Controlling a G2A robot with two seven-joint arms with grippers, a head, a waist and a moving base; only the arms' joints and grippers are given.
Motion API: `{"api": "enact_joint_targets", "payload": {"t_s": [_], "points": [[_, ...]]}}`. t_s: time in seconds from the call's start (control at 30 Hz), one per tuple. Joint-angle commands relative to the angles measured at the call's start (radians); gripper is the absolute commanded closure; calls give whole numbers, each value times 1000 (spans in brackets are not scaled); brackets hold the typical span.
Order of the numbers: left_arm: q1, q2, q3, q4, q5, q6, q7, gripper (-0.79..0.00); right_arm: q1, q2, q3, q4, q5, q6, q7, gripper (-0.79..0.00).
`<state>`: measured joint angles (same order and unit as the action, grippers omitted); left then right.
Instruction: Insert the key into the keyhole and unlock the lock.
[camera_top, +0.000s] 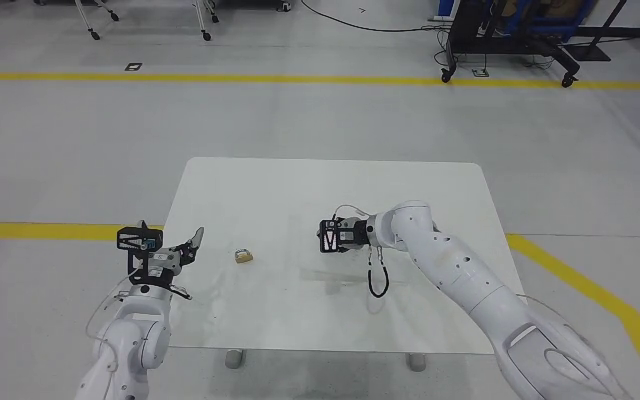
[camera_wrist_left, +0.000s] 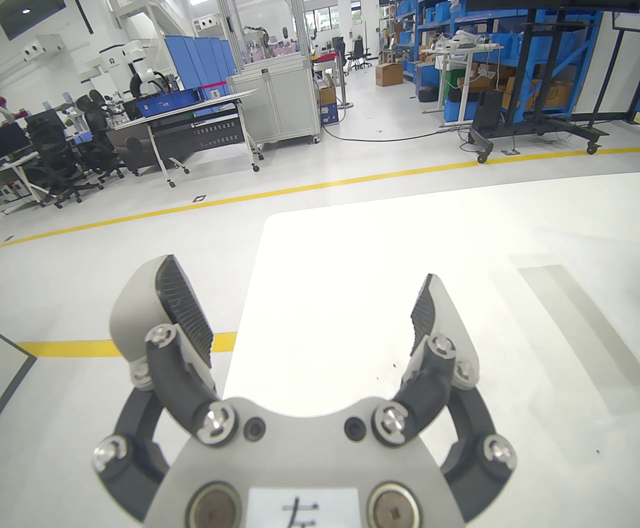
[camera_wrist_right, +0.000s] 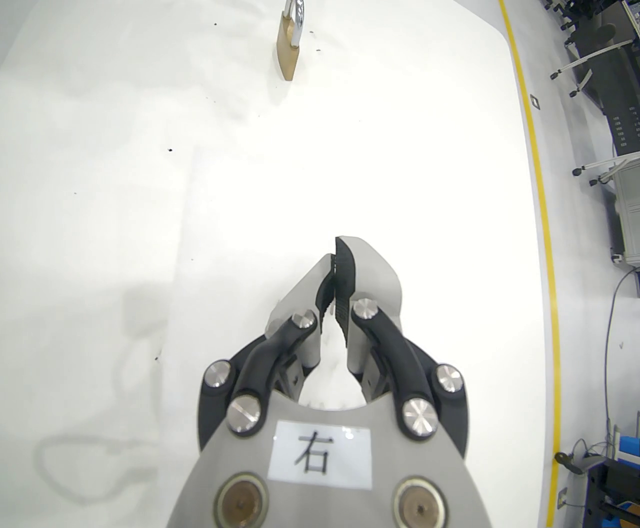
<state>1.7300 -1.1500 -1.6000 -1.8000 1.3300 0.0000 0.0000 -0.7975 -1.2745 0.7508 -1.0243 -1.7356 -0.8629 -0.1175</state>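
The right gripper (camera_wrist_right: 335, 254), pinched tight, points straight at the padlock (camera_wrist_right: 288, 55) lying ahead, while the left gripper (camera_wrist_left: 299, 272) hovers spread wide, likely to steady it

The left arm (camera_top: 135, 340) and right arm (camera_top: 455, 265) were glossy white with rounded shells, and a black cable (camera_top: 378, 275) looped from the right one's wrist. The left pincer (camera_wrist_left: 300, 280) and right pincer (camera_wrist_right: 336, 260) each had a grey metal plate (camera_wrist_right: 330, 505), black links (camera_wrist_right: 385, 345), silver screws (camera_wrist_left: 216, 422), ribbed black pads (camera_wrist_left: 182, 305) and a white label (camera_wrist_right: 320, 454) with one black character.
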Motion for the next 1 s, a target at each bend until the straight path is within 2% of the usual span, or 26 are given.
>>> {"api": "enact_joint_targets", "payload": {"t_s": [0.0,0.07,0.13,0.2,0.27,0.37,0.47,0.57,0.77,0.97], "points": [[0,0,0,0,0,0,0,-785,0,0,0,0,0,0,0,0],[2,0,4,-4,17,-4,1,-785,0,0,0,0,0,0,0,0],[9,1,29,-28,32,-59,-18,-785,0,0,0,0,0,0,0,0],[-6,6,58,-54,-4,-229,-63,-785,0,0,0,0,0,0,0,0],[-52,11,73,-58,-22,-349,-135,-785,0,0,0,0,0,0,0,0],[-145,11,137,-57,9,-418,-253,-785,0,0,0,0,0,0,0,0],[-243,6,240,-31,98,-452,-383,-785,0,0,0,0,0,0,0,0],[-332,-4,326,22,143,-452,-444,-785,0,0,0,0,0,0,0,0],[-461,-28,473,162,184,-468,-495,-785,0,0,0,0,0,0,0,0],[-539,-52,557,285,179,-433,-521,-785,0,0,0,0,0,0,0,0]]}}
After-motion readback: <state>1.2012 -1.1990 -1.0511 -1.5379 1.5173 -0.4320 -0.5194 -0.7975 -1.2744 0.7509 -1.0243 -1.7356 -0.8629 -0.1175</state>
